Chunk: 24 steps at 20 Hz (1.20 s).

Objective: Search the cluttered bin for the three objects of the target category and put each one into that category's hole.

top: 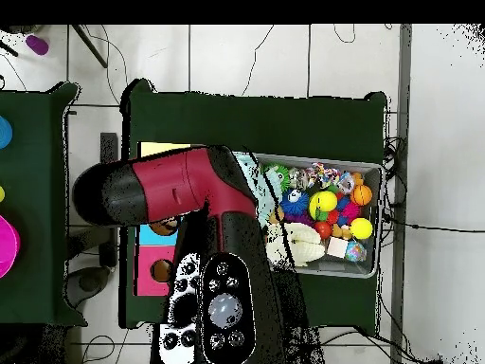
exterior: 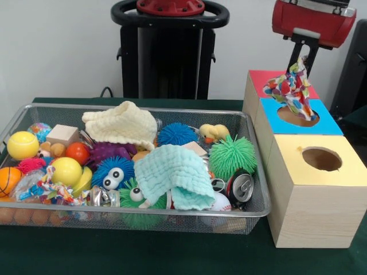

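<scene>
The end effector [exterior: 302, 62] is clamped on a limp patterned cloth [exterior: 293, 89] over the blue hole [exterior: 297, 116]; light and floppy, it's best pinched at a bunched fold.

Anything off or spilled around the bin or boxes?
Nothing spilled. The hand holds a patterned cloth dangling over the blue box's hole, not yet inside. The bin is heaped, but all toys sit within its walls.
</scene>
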Motion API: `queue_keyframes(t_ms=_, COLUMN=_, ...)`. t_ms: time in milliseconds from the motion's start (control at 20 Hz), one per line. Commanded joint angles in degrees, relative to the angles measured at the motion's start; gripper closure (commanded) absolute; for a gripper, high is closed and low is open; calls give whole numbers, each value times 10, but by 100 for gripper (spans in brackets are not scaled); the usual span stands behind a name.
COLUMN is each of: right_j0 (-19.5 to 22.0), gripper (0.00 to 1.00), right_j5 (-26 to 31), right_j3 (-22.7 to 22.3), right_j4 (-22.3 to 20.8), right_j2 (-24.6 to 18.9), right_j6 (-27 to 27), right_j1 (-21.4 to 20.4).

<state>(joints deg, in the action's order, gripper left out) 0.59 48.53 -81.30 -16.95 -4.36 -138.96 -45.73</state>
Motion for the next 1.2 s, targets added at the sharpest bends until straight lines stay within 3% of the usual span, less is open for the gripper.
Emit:
queue_keyframes(t_ms=50, right_j0=-5, gripper=100, right_j5=19, right_j3=15, right_j4=17, right_j2=30, right_j6=-123, right_j1=41)
queue_keyframes(t_ms=550, right_j0=-29, gripper=100, right_j5=-36, right_j3=34, right_j4=54, right_j2=48, right_j6=-150, right_j1=87)
queue_keyframes(t_ms=1200, right_j0=-49, gripper=100, right_j5=-81, right_j3=37, right_j4=114, right_j2=75, right_j6=-155, right_j1=109)
